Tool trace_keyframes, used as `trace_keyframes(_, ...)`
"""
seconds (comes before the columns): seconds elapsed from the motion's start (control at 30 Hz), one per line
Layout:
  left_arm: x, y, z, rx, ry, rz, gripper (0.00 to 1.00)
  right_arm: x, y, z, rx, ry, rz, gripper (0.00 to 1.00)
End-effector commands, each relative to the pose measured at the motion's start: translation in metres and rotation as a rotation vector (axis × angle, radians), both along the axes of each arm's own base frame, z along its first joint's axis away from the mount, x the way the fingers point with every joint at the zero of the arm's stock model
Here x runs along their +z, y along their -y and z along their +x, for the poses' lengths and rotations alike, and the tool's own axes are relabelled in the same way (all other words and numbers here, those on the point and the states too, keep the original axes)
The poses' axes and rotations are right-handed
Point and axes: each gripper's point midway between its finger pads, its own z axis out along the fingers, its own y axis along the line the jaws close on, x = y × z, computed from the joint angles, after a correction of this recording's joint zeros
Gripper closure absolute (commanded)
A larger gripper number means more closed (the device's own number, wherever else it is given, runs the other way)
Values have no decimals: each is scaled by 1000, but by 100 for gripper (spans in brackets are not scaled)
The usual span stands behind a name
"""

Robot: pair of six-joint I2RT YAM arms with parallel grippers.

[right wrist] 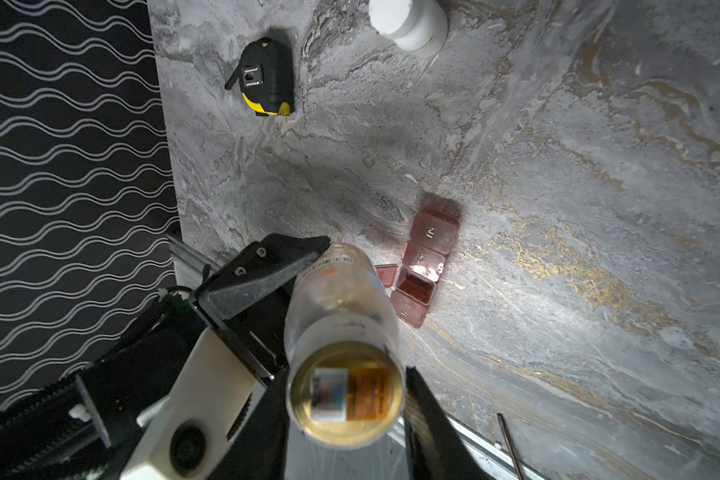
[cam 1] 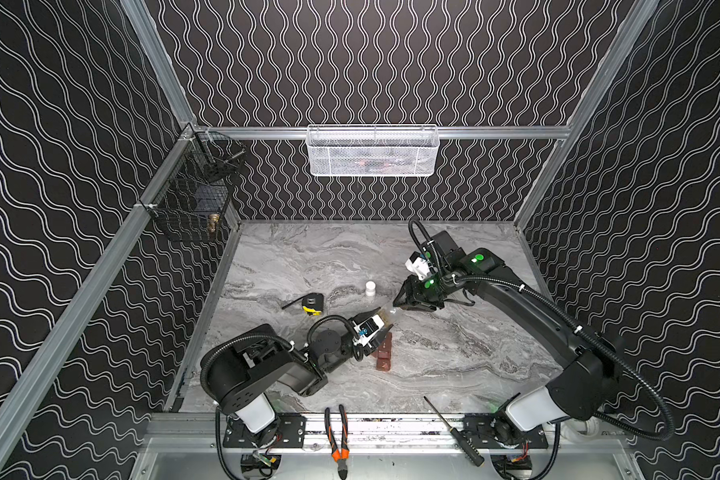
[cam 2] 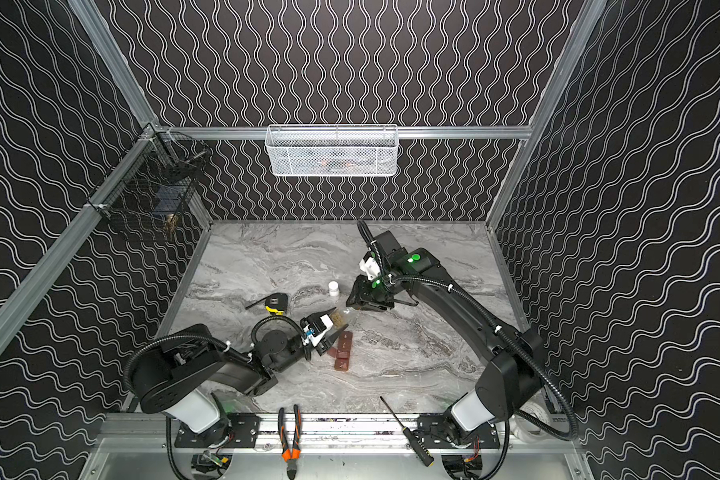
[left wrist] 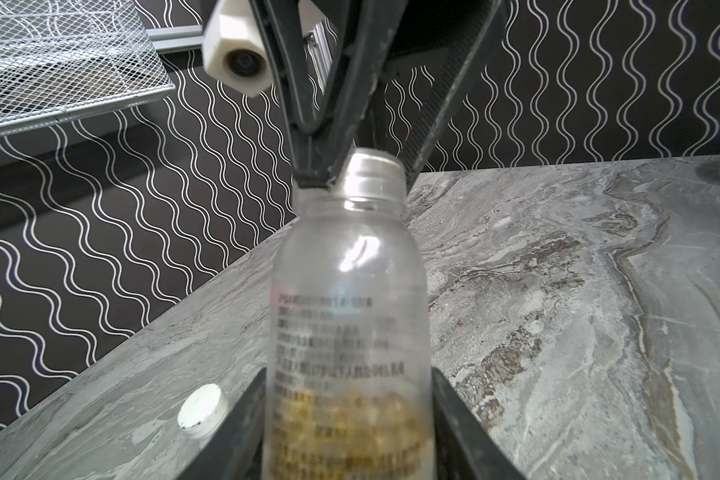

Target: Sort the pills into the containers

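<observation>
So the left hand [cam 1: 382, 322] had a clear plastic bottle [left wrist: 350, 291] clamped by its lower half and held roughly upright above the desk [cam 1: 454, 353], with a heap of yellowish pills [left wrist: 350, 415] sitting in the bottom. The right hand [cam 1: 396, 304] was at the capped top of that bottle, fingers [left wrist: 312, 166] narrow on either side of the neck. One tip was touching the shoulder, but honestly I couldn't tell if it was really gripping or just close.

The containers [cam 1: 384, 353], that reddish-brown strip of four little boxes, lay flat around the middle of the desk, a bit nearer the front edge, just beside the left hand and below the bottle. From the right wrist view one lid looked flipped open [right wrist: 387, 274], the others shut.

A small white bottle [cam 1: 370, 288] stood further back toward the middle, and a black and yellow tape measure [cam 1: 313, 303] was nearer the left edge.
</observation>
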Motion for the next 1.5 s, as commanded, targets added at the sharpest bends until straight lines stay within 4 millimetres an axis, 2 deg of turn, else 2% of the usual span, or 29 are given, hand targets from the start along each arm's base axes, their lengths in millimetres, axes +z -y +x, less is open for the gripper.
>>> trace_keyframes(0.0,29,5,-14,-83,44,-88,100,5,-2,-21,125,41,-8,68)
trace_keyframes(0.17,42,8,-31,-174,23,-109,100,7,0,-44,268,144,-25,71)
trace_keyframes(0.5,55,13,-59,-321,-12,-69,100,28,11,-68,512,426,16,69)
trace_keyframes(0.7,52,11,-62,-330,-25,-46,100,19,17,-68,586,442,-45,61)
trace_keyframes(1.17,36,13,-60,-325,-45,-8,100,28,18,-65,580,479,-41,39)
trace_keyframes(1.37,30,13,-56,-297,-45,1,100,44,23,-53,484,508,-66,23)
trace_keyframes(1.47,30,8,-46,-229,-14,-1,100,63,30,-38,372,529,-55,18)
